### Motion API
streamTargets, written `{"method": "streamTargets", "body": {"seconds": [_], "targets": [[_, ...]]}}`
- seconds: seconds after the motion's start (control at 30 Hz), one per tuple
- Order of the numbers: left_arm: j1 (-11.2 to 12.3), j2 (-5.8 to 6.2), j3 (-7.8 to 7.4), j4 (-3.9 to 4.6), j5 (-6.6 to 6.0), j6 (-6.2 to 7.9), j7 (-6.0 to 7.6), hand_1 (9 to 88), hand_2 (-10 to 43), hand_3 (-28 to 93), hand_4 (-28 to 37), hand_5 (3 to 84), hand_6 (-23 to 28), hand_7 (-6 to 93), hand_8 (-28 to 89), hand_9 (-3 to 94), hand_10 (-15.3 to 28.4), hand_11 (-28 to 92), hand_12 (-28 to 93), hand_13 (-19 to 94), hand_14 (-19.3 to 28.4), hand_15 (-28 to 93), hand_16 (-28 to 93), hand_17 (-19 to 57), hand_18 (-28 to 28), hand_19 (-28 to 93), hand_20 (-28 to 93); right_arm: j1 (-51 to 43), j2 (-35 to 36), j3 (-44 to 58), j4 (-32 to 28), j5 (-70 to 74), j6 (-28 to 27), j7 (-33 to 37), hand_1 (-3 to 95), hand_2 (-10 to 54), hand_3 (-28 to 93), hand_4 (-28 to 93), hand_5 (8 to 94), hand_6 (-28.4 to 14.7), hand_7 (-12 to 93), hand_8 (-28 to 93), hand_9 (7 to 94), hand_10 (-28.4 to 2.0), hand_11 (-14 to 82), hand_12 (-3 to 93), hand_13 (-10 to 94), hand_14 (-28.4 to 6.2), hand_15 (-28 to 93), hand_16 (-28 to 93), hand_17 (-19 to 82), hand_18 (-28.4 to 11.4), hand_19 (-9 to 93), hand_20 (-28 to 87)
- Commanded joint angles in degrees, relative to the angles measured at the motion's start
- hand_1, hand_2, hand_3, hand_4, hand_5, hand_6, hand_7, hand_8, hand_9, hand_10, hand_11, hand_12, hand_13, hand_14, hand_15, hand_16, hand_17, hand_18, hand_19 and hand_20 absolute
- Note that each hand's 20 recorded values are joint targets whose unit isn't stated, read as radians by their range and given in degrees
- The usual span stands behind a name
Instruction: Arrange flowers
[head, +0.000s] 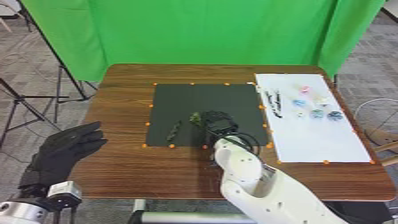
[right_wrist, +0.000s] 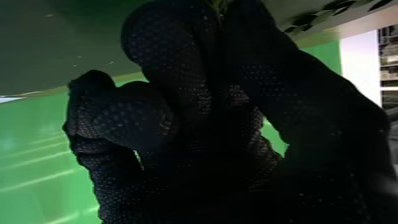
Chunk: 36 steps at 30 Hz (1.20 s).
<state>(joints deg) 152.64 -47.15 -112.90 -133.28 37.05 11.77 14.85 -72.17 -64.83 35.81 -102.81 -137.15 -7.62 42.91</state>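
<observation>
My right hand (head: 218, 121) is over the black mat (head: 206, 95), fingers curled and tips pinching a green sprig (head: 195, 118), whose leafy part sticks out on the hand's left side. In the right wrist view, a bit of the green sprig (right_wrist: 216, 5) pokes out between the fingertips of my right hand (right_wrist: 213, 115). A darker green stem (head: 174, 131) lies on the mat to the left. On the white sheet (head: 311, 145) are a pink flower (head: 306, 89), blue flowers (head: 317, 114) and dark stems (head: 276, 104). My left hand (head: 67, 150) is open at the table's left side.
Small orange markers line the edges of the mat and sheet on the brown table (head: 129, 95). Behind it hangs a green curtain (head: 204, 35). Black stand legs (head: 40, 105) rise from the floor at the left, and part of a chair (head: 389, 145) is at the right.
</observation>
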Motion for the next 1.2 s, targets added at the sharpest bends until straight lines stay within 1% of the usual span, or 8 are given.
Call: {"method": "streamTargets", "body": {"seconds": [0.03,0.17,0.47,0.5,0.8,1.0,1.13,1.2], "targets": [[-0.2,-0.77,-0.27,0.03,0.89,-1.00,-1.43,25.8,5.0,84,-15.9,44.7,13.1,14.1,-9,37.6,20.9,36,8,27,27.5,57,-12,-9.3,21.2,57,16,0.9,-1.1,-1.0,0.0,0.8,-1.0,-0.4,48.7,-9.2,77,-26,86.4,-3.3,24,17,85.8,-14.0,43.0,25.8,75,-12.3,74,27,38,-27.6,93,26],[0.5,0.42,-0.11,0.04,0.00,-0.29,-0.51,25.8,5.2,83,-15.9,44.7,13.1,14.0,-9,37.6,20.8,36,8,27,27.5,57,-12,-9.3,21.2,57,16,0.7,-1.5,-1.0,-0.1,-0.1,-1.4,-0.6,47.6,-9.1,77,-26,86.3,-3.0,25,17,85.8,-14.0,43.0,25.6,75,-12.4,74,27,38,-27.7,93,26],[0.6,-0.69,-0.28,-0.15,0.50,-0.63,-1.24,26.2,5.7,82,-15.3,44.5,13.4,13.5,-9,37.8,21.3,36,8,27,28.2,57,-12,-9.4,21.6,57,16,0.3,-1.5,-0.6,-0.6,0.2,-3.4,0.3,42.0,-7.6,76,-25,83.7,-2.9,25,14,83.5,-14.6,43.3,25.7,73,-13.0,75,27,37,-28.1,93,24],[1.1,0.12,-0.25,-0.13,-0.01,-0.13,-0.51,26.2,5.7,82,-15.2,44.5,13.4,13.4,-9,37.8,21.3,36,9,27,28.1,57,-12,-9.4,21.6,57,16,0.3,-1.6,-0.5,-0.6,0.1,-3.7,0.2,41.0,-7.4,76,-25,83.6,-3.0,25,13,83.2,-14.7,43.4,25.7,73,-13.1,75,27,36,-28.1,93,24],[1.8,-0.11,-0.10,-0.40,0.18,0.23,0.16,26.1,5.6,82,-15.1,44.6,13.3,13.6,-9,37.8,21.3,36,9,27,28.0,57,-12,-9.4,21.6,57,16,1.0,-1.5,-0.7,-0.7,0.1,-5.6,0.9,34.1,-4.5,77,-23,83.5,-2.7,28,-8,82.6,-15.3,43.6,25.3,72,-13.7,75,26,36,-28.4,93,24],[1.3,-0.26,0.45,-0.13,0.47,0.11,0.07,26.2,5.7,82,-15.2,44.6,13.4,13.6,-9,37.8,21.3,36,9,27,28.1,57,-12,-9.4,21.5,57,16,0.9,-2.2,-0.5,0.4,-1.6,-6.8,0.9,33.0,-3.8,76,-23,84.1,-2.8,29,-9,82.8,-15.6,43.8,25.3,73,-14.1,76,26,36,-28.4,93,24],[1.9,0.53,0.61,-0.21,-0.07,0.78,0.91,26.3,5.9,82,-15.2,44.5,13.6,13.4,-8,37.9,21.5,35,9,27,28.2,57,-12,-9.4,21.6,57,16,0.7,-2.3,-0.7,0.7,-2.2,-6.8,1.5,32.7,-3.2,76,-23,85.0,-2.8,29,-9,83.6,-15.5,44.1,25.3,73,-14.0,76,26,37,-28.4,93,24],[2.2,0.30,0.35,-0.30,0.08,0.59,1.00,26.3,5.9,82,-15.0,44.6,13.6,13.3,-8,38.0,21.5,35,9,27,28.3,57,-12,-9.4,21.6,57,16,0.6,-2.3,-1.0,0.8,-3.4,-6.2,1.5,32.3,-2.9,76,-23,85.7,-2.6,29,-9,84.1,-15.3,44.1,25.2,74,-14.0,76,26,38,-28.4,93,25]]}}
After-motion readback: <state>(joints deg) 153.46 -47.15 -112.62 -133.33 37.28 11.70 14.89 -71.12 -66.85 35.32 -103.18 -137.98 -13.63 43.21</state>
